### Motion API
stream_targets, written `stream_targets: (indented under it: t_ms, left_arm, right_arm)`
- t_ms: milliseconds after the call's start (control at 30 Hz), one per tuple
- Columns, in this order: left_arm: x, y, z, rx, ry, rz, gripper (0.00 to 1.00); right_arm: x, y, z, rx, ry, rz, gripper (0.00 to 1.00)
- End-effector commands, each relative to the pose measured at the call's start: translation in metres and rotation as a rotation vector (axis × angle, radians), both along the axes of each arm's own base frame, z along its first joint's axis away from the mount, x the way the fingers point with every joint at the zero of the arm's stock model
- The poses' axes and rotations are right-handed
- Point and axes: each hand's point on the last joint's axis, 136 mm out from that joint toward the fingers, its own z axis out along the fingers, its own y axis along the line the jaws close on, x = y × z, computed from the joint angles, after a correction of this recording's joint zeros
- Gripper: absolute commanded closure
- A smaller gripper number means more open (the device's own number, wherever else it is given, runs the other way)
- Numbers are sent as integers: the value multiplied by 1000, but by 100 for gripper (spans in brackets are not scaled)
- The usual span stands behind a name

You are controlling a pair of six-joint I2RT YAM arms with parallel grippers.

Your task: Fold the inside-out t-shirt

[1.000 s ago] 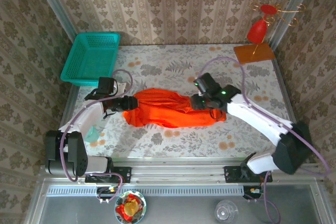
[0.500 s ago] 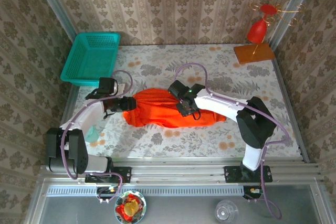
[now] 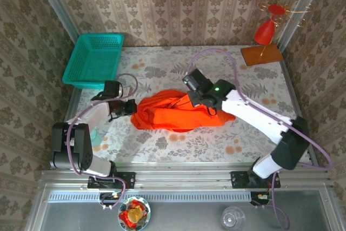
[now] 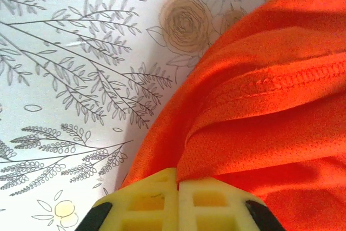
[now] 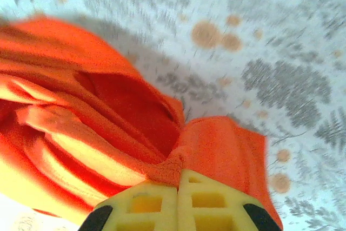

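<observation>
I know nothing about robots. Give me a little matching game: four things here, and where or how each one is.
1 t-shirt
2 basket
3 ornament
4 left gripper

A red, far right corner
B shut on orange cloth
C teal, far left corner
D lying crumpled in the middle

Pairs: 1-D, 2-C, 3-A, 4-B
</observation>
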Motion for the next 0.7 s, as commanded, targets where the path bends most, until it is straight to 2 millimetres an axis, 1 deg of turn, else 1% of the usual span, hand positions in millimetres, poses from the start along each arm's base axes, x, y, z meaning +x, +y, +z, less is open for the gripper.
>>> stream_targets:
  t_ms: [0, 33, 100, 200, 300, 367, 400, 433, 467, 500, 533, 567, 600, 633, 667]
  left_arm:
    - [11, 11, 23, -79, -76, 63, 99]
    - [16, 16, 33, -113, -98, 87, 100]
    - [23, 24, 52, -159, -142, 118, 100]
    - [30, 37, 86, -189, -215, 161, 100]
    - [31, 51, 118, -191, -289, 200, 100]
    - [29, 59, 134, -183, -330, 228, 100]
    - [27, 62, 138, -175, -341, 244, 100]
    - [23, 65, 141, -165, -352, 255, 100]
    - [20, 66, 140, -156, -352, 265, 100]
    - [16, 68, 135, -149, -341, 282, 100]
    - [12, 66, 126, -152, -319, 293, 100]
    - [8, 62, 117, -164, -295, 285, 100]
    - [2, 54, 107, -173, -262, 267, 97]
    - [-4, 46, 97, -167, -229, 241, 89]
    - [-8, 39, 91, -149, -210, 217, 80]
  right_arm:
    - [1, -35, 58, -13, -144, -57, 100]
    - [-2, -46, 75, 4, -182, -69, 100]
    - [-5, -66, 97, 28, -228, -100, 100]
    - [-13, -103, 124, 70, -293, -176, 100]
    - [-25, -140, 137, 109, -345, -265, 100]
    - [-34, -164, 133, 118, -359, -334, 100]
    - [-39, -175, 128, 127, -357, -373, 100]
    - [-43, -185, 117, 134, -343, -412, 100]
    - [-47, -191, 104, 135, -325, -439, 100]
    - [-51, -196, 86, 143, -292, -468, 100]
    - [-54, -198, 63, 150, -241, -487, 100]
    - [-57, -199, 43, 156, -189, -503, 100]
    - [-60, -196, 20, 171, -125, -511, 93]
    - [-62, -191, 0, 184, -62, -509, 84]
    - [-63, -187, -14, 193, -15, -502, 76]
